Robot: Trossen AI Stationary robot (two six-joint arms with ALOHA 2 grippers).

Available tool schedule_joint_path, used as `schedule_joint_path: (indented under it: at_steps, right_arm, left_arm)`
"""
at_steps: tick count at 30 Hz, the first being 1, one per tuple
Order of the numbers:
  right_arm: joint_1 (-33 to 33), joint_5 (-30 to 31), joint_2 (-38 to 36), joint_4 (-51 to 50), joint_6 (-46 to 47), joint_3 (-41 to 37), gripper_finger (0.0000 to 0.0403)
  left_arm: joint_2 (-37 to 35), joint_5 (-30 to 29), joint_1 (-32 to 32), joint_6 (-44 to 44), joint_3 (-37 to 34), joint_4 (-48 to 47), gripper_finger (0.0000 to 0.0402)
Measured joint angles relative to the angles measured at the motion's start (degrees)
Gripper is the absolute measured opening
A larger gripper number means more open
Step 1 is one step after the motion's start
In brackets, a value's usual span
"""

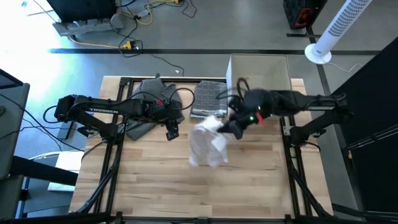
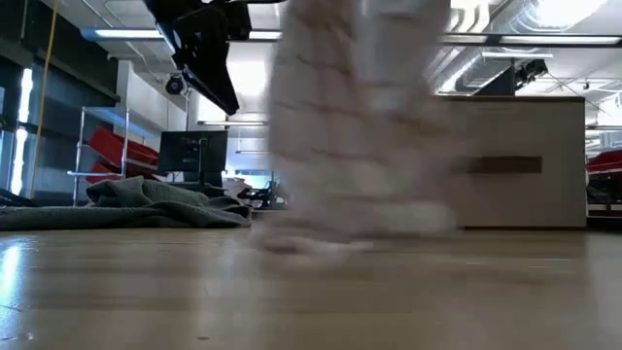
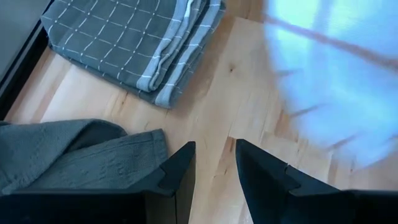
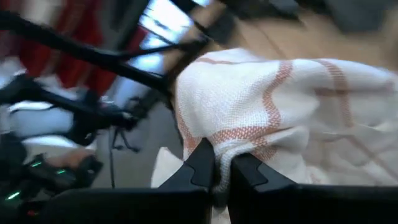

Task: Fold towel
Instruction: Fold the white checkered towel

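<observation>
1. White towel with red stripes, bunched and hanging, mid-table just right of centre; long axis roughly vertical, top edge lifted, bottom hem touching the wooden table.
2. Same towel in low view: blurred tall column, lower end resting on tabletop.
3. Right gripper at towel's upper edge, fingers pinched tight on a fold of the cloth; wrist view shows the pinch with cloth draped over the fingers.
4. Left gripper above table left of the towel, apart from it; fingers slightly spread, gripping nothing.
5. Grey checked cloth, folded, at the back edge of table behind the towel; also in left wrist view.
6. Dark grey towel, crumpled, back-left, under the left arm; heap seen low.
7. Light box at back-right beyond the right arm; contents cannot tell.
8. White tower fan on floor past the table's right corner.
</observation>
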Motion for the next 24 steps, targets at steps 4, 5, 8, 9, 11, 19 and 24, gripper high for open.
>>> schedule_joint_path:
  at_steps: [4, 5, 8, 9, 11, 19, 24]
  right_arm:
    - [0.4, -5.0, 2.7, -4.5, -6.0, 1.8, 0.0006]
    - [1.0, -6.0, 2.7, -6.0, -6.2, 0.8, 0.0006]
    - [3.0, -6.4, 1.9, -15.0, -5.7, -2.9, 0.0006]
    - [3.7, -5.9, 1.6, -18.5, -5.9, -4.4, 0.0006]
    - [5.2, -2.2, 1.2, -24.7, -5.7, -7.6, 0.0006]
    - [8.0, 1.3, 0.9, -35.8, 0.1, -21.0, 0.0058]
    - [9.4, 1.2, 0.9, -42.6, 1.8, -25.3, 0.0145]
  left_arm:
    - [0.0, 0.0, 0.0, -2.0, 0.0, -1.2, 0.0108]
    - [0.0, 0.0, 0.0, -2.7, 0.0, -1.6, 0.0108]
    - [0.0, 0.0, 0.0, -3.4, 0.0, -2.7, 0.0108]
    - [0.0, 0.0, -0.1, -3.4, 0.0, -3.1, 0.0108]
    - [0.0, 0.0, -0.1, -3.4, 0.0, -3.5, 0.0108]
    - [0.0, 0.0, -0.1, -3.4, 0.0, -3.2, 0.0108]
    - [0.0, 0.0, -0.1, -3.9, 0.0, -3.3, 0.0108]
